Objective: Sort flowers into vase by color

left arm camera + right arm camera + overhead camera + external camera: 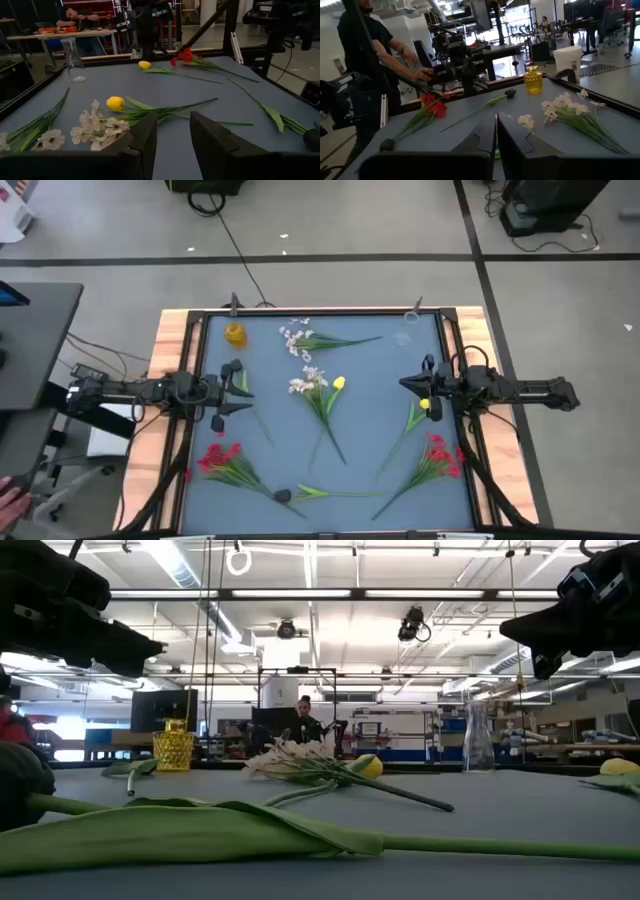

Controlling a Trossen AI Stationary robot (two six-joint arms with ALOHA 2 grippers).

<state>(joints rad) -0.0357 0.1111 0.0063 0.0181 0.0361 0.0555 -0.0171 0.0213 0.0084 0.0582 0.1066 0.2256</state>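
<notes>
Between both pincers, strewn flowers point(322, 392)

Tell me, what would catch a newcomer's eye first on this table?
Probably the scattered flowers: red sprays near the table's front-left corner and front-right, and white blossoms with a yellow bud in the middle. A yellow vase stands at the back left and a clear vase at the back right. The left gripper and right gripper hover at either side of the mat, holding nothing.

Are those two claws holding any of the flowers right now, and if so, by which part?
No. The left claw hangs open and empty; the right claw is shut on nothing. The flowers lie on the table.
</notes>
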